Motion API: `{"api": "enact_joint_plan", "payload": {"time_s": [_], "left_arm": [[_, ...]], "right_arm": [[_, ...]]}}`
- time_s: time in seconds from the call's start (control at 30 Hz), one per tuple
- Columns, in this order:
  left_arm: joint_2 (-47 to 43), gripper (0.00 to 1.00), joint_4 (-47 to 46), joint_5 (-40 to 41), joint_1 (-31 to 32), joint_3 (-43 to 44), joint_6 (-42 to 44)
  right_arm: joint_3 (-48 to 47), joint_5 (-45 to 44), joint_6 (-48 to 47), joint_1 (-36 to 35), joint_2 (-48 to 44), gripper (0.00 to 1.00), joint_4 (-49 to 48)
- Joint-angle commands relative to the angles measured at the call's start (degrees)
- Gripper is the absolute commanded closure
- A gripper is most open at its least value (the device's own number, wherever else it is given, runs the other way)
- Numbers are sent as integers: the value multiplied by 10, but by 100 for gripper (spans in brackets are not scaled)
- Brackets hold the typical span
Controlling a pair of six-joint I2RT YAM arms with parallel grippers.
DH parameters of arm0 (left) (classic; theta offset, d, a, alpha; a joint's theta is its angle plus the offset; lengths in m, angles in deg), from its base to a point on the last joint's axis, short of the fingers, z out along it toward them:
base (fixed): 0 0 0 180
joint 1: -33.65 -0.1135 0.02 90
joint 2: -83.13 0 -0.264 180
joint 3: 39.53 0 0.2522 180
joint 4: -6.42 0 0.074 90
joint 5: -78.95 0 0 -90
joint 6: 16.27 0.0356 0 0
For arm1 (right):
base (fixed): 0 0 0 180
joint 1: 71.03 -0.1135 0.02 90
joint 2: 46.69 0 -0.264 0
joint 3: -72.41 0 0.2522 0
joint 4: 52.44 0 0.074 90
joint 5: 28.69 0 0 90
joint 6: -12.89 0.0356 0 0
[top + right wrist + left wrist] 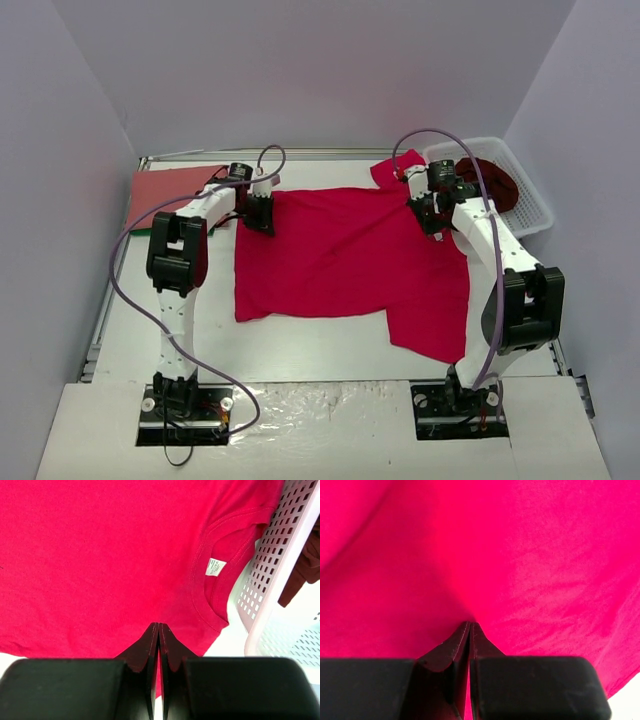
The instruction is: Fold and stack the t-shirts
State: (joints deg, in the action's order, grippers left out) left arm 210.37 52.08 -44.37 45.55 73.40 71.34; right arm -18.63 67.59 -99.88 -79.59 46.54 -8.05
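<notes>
The left arm (178, 255) and right arm (500, 262) reach toward the far side, wrists pitched down. The left gripper (471, 626) and right gripper (158, 626) are fully closed, each over the crimson t-shirt (340, 260), which lies spread, soft and creased, mid-tabletop (300, 350). The salmon-red t-shirt (170, 187) lies flat far left. The maroon t-shirt (488, 180) sits bunched in the white lattice basket (530, 205) far right.

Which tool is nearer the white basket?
Right. The right tool, shut above the crimson t-shirt near its collar, sits just beside the white basket; the left tool is at the same shirt's opposite edge, the whole shirt between.
</notes>
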Motion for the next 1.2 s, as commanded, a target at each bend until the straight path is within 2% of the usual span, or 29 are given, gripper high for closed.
{"api": "enact_joint_plan", "payload": {"time_s": [0.0,0.27,0.73,1.03,1.13,1.17], "left_arm": [[5,98,41,31,0,33,-6],[44,98,84,72,-19,87,-11],[86,98,109,71,-55,164,-19],[97,98,109,82,-57,160,-22],[67,97,88,65,-57,137,-12],[33,98,79,70,-55,124,-7]], "right_arm": [[-3,5,3,4,7,100,9],[-11,6,4,4,35,100,9],[-29,-12,4,3,80,100,11],[-35,-22,4,2,94,100,14],[-32,-22,1,2,90,100,15],[-31,-19,1,2,87,100,15]]}}
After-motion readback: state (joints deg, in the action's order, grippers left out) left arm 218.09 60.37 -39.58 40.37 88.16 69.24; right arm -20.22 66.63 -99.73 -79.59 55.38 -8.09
